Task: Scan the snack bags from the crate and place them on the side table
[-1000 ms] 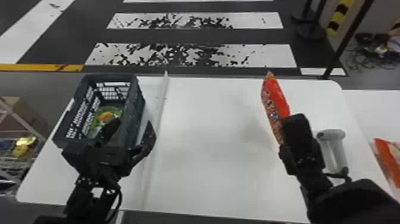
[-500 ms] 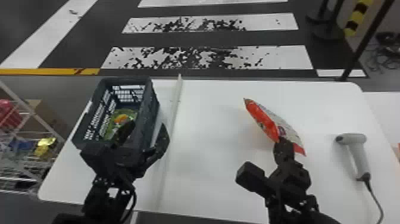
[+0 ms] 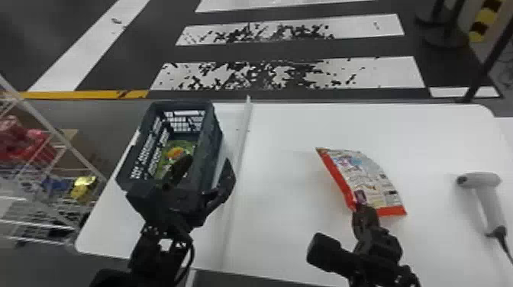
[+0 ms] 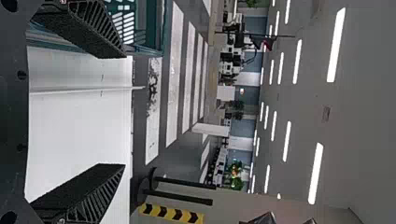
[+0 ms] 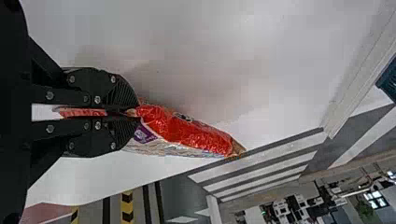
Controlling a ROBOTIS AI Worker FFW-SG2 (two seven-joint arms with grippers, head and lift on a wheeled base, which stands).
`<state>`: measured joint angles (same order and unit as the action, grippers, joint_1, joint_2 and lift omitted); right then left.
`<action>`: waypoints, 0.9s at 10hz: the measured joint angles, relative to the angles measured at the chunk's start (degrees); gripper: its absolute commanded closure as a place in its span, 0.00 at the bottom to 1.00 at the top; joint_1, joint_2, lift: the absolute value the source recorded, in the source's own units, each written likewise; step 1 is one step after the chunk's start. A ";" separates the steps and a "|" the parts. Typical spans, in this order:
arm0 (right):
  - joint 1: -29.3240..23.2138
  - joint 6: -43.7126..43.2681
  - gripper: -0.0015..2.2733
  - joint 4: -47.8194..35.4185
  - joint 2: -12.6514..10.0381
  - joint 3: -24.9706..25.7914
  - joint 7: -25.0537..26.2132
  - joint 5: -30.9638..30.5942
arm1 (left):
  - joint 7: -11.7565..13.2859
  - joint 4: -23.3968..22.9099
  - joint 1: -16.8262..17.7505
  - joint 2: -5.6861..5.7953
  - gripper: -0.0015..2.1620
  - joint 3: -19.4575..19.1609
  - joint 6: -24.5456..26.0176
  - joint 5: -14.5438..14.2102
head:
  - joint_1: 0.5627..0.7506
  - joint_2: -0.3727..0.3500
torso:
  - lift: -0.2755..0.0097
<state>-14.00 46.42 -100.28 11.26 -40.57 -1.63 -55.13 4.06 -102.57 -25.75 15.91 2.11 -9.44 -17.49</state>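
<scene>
Red edging and a pale printed back are now showing on the snack bag [image 3: 364,177], which is turning over in the right pincer [image 3: 360,209]; a second ago it was presenting its narrow red side. The right arm is also bringing it inward, so the bag is ending up closer to the crate [image 3: 212,141], though well apart from it, on its right. The two flat fingers are pressing together on the bag's red edge, and it is apparently being held above the white counter [image 3: 282,152].

For the task, this turn is probably exposing the side where a barcode would be. The grey scanner [image 3: 490,198] is lying farther right of the crate than the bag, and nothing is touching it. Whether the bag is already scanned, I cannot tell. If it is, the next move is likely carrying it right, away from the crate, to the side table; if not, the printed back is needing to meet the scanner. With only an edge being gripped, the bag could be swinging or slipping on the way.

The left pincer [image 3: 208,162] is staying at the crate's near end, spread and gripping nothing, while a green bag [image 3: 185,145] is waiting inside the crate.
</scene>
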 measured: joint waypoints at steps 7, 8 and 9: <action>-6.26 -8.96 0.04 -16.31 0.94 14.02 -9.48 27.31 | 0.08 -0.04 0.00 -0.08 0.01 0.00 -0.09 -0.18 | 0.70 0.84 | 0.79; -6.85 -10.81 0.06 -17.96 0.73 17.22 -11.10 33.27 | 0.08 0.02 0.00 -0.04 0.01 0.00 -0.18 -0.25 | 0.70 0.84 | 0.79; -7.10 -12.16 0.16 -18.75 0.50 19.56 -11.50 38.00 | 0.08 0.11 0.00 -0.02 0.01 0.00 -0.25 -0.31 | 0.70 0.84 | 0.79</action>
<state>-21.10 34.26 -119.03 11.76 -21.01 -13.13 -17.13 4.13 -102.46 -25.75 15.89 2.11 -9.69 -17.80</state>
